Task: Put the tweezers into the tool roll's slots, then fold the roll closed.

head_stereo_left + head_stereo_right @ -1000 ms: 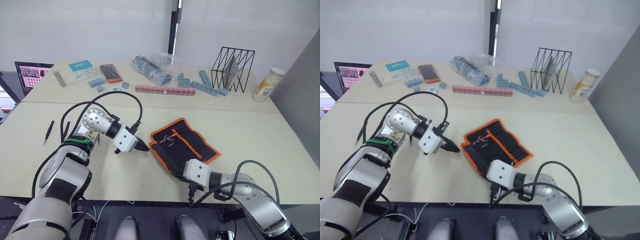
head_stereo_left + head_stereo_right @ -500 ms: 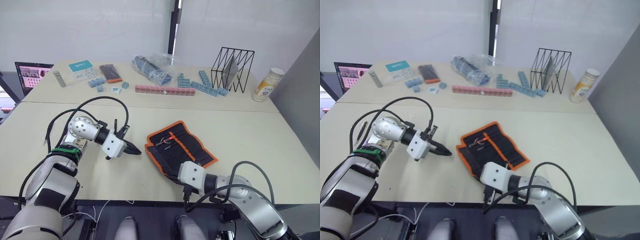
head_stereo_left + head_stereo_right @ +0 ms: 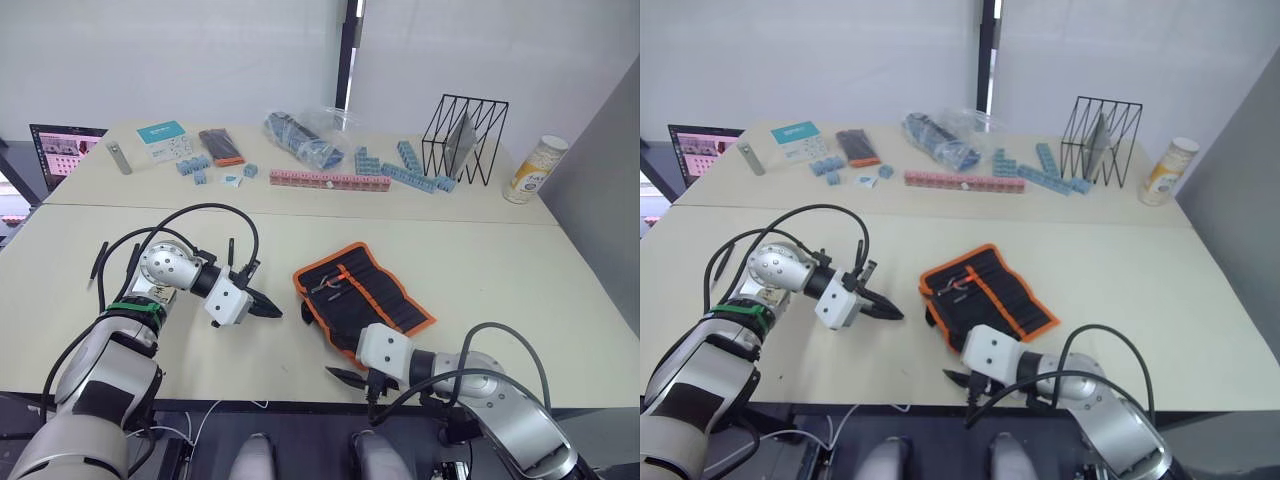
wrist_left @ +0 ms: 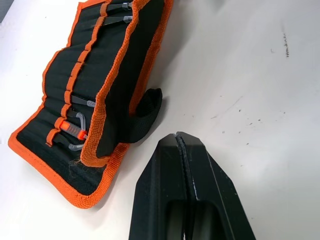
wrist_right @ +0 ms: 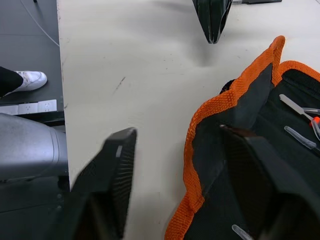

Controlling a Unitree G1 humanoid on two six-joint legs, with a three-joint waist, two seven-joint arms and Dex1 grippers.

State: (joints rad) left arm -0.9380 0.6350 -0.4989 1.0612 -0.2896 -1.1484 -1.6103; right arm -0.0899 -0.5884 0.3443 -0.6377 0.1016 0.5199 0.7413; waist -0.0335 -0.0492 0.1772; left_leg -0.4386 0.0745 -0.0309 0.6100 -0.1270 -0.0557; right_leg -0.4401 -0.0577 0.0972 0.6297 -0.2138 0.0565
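Left pincer [image 3: 272, 310] is hovering clenched and empty just beside the tool roll [image 3: 362, 294], while right pincer [image 5: 200, 165] is sitting released, straddling the roll's orange-edged near corner.

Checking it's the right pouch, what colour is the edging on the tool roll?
Orange edging on the black tool roll, clearest in the left wrist view.

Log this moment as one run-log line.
left tool: shut, empty, just above table beside tool roll | right tool: open at roll's near edge | tweezers: two lie by left arm
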